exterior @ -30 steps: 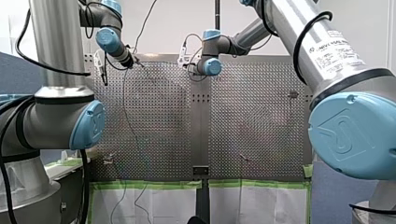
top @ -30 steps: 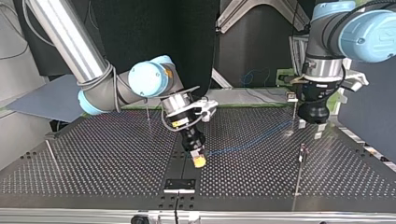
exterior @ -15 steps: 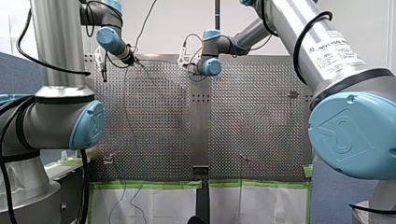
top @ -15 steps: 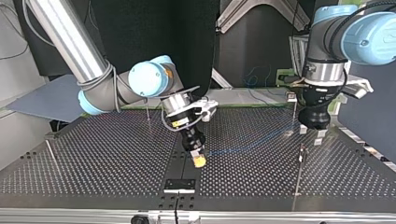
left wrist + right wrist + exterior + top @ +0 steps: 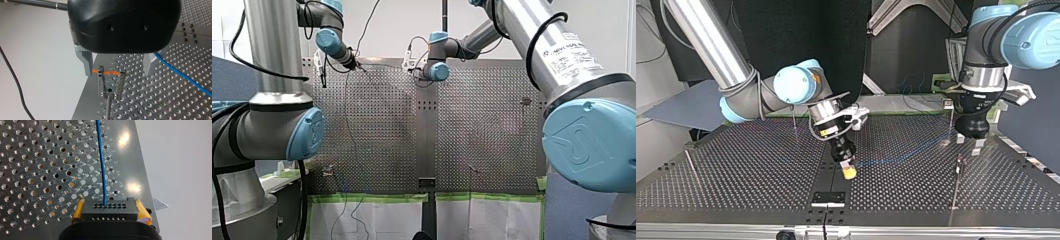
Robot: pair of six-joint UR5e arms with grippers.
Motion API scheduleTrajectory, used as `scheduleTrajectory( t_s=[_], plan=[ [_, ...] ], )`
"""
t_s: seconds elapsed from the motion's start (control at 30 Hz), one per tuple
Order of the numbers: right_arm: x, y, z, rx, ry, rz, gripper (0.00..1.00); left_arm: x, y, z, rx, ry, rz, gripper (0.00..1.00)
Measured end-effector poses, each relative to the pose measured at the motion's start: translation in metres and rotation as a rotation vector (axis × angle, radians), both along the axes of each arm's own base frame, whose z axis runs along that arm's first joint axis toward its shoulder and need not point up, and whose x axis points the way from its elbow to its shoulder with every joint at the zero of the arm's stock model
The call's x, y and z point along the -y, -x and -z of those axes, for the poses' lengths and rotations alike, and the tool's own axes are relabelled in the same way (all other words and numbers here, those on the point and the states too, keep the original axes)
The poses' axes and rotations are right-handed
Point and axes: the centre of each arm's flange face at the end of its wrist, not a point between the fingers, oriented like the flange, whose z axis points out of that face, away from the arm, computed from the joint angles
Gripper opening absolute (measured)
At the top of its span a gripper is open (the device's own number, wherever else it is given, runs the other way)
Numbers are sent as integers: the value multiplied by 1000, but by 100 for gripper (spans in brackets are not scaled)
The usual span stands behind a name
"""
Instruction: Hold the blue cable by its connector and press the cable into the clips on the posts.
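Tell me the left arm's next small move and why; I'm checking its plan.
Probably shift my left gripper sideways until the thin blue cable lies between its open metal fingers. The cable runs outside one finger, clear of the forked metal clip under the gripper, while my right gripper clamps the black perforated connector.

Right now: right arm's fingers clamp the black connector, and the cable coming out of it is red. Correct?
Not quite: the cable is blue, not red. The right wrist view shows it leaving the black connector, which the right gripper does clamp between its yellow-padded fingers.
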Motion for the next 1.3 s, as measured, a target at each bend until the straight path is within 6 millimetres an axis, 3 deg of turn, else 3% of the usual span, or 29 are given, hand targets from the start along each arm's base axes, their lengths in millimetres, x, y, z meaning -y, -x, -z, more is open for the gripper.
scheduleTrajectory(
  t_s=[0.67,1.3],
  plan=[
    [0,0,1,-5,-5,0,0,7,4,1,-6,-8,13,100],
    [0,1,1,-7,-7,2,0,56,17,62,-260,-27,52,100]
  ],
)
